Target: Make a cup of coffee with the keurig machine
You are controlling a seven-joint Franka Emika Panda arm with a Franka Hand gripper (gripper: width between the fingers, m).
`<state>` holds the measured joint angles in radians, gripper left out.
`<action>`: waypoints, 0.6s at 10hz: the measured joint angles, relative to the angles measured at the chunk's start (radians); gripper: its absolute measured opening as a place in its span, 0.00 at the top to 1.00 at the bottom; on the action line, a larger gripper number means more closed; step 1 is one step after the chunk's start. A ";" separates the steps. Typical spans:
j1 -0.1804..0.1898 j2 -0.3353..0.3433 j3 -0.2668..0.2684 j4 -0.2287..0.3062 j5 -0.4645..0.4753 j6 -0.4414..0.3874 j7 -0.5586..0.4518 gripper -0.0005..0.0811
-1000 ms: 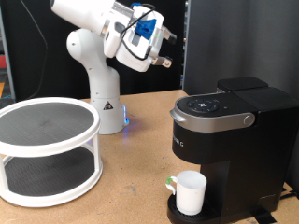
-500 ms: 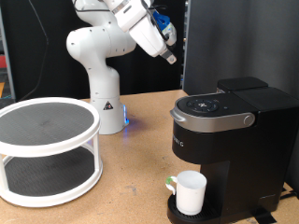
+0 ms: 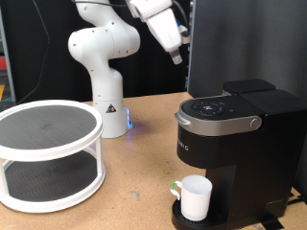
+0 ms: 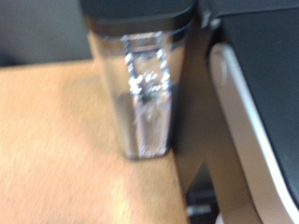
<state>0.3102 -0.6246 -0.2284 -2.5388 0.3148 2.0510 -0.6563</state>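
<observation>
- Keurig machine (image 3: 233, 144) is what you're working with, and your gripper (image 3: 177, 56) is parked up high, above it and off toward the exterior view's left, near that view's top edge.
- You can only see the fingers as a small dark tip pointing down and to the exterior view's right, so honestly I cannot tell how far apart they are, but nothing sits between them. The wrist view doesn't show the fingers at all.
- Closest thing below the gripper is the machine's closed top, with its round control panel (image 3: 210, 107) and the silver-grey lid handle (image 3: 223, 122) wrapping the front edge.
- Your wrist view is pretty blurry. It shows a clear plastic tank (image 4: 148, 98) with a dark cap standing on the wooden table (image 4: 56, 149), right beside a dark body with a pale curved edge.
- Further down from the gripper, the cup (image 3: 196, 196) is already sitting upright on the drip tray (image 3: 189, 218) at the machine's base, under the brew head. A bit of green peeks out on its left side in the exterior view.
- Farthest from the gripper, toward the exterior view's lower left, you've got a white two-tier round shelf (image 3: 46, 153) on the table, well apart from the machine.
- The arm's white base (image 3: 102, 96) stands behind, between the shelf and the machine.
</observation>
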 joint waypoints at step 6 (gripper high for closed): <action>0.009 0.078 0.058 0.058 -0.007 0.130 0.040 0.00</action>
<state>0.3194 -0.5465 -0.1702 -2.4805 0.3080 2.1809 -0.6166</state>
